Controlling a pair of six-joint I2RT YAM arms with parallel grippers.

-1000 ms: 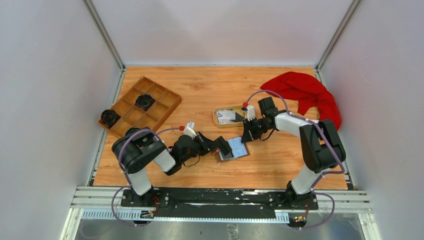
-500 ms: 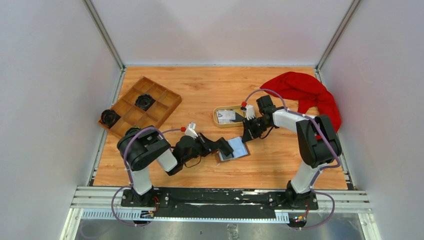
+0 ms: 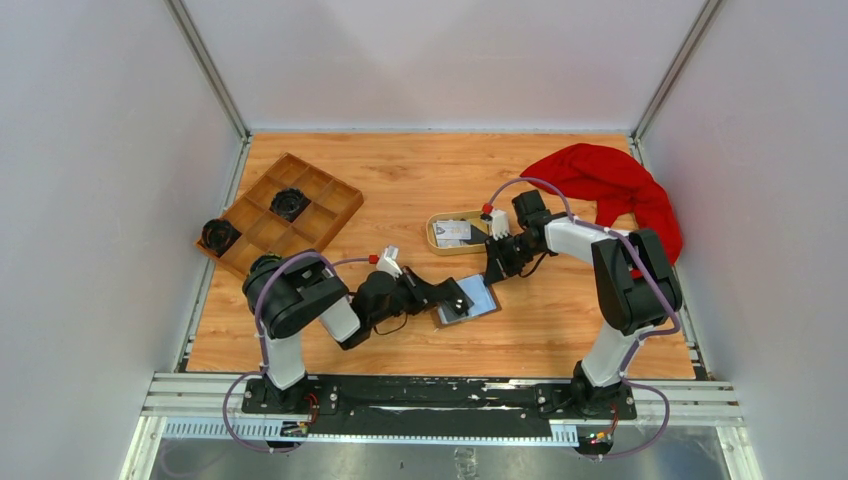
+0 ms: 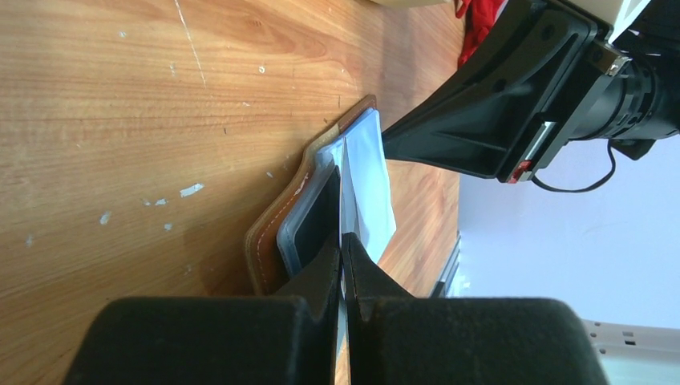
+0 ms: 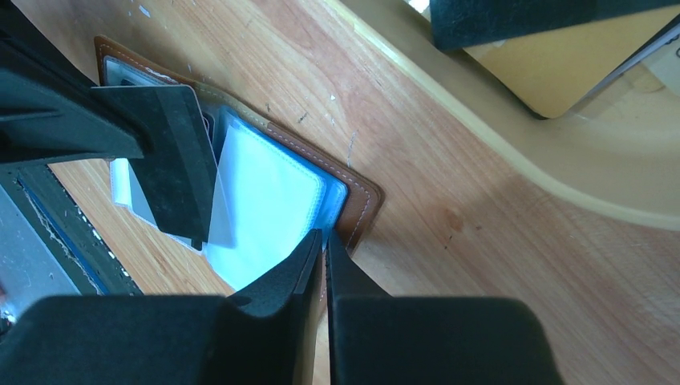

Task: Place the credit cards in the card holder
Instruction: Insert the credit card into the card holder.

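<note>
The wooden worktop [image 3: 420,170] carries a crumpled red cloth [image 3: 610,185] in its far right corner. A wooden compartment tray [image 3: 318,222] sits askew by the left edge. One black round part [image 3: 290,204] lies in a far cell and another [image 3: 219,236] at the tray's left end.

The two arms reach in toward the middle and meet over the card holder [image 3: 478,298]. An oval tan dish [image 3: 432,232] lies around the centre of the worktop, on the far side of the holder and just apart from it. It holds credit cards [image 3: 453,232], a whitish one on top in the overhead view. The right wrist view shows a black card [image 5: 521,20] over a yellow-tan one.

The card holder lies open and flat, brown cover down and pale sleeves up, nearer the front edge than the dish. The left gripper [image 4: 343,245] has its jaws pinched tight on one thin dark card, holding it over the holder. The right gripper [image 5: 323,239] points down at the holder's far corner. Its jaws are all but together, with only a slit between them. Whether they pinch the sleeve edge cannot be told.
</note>
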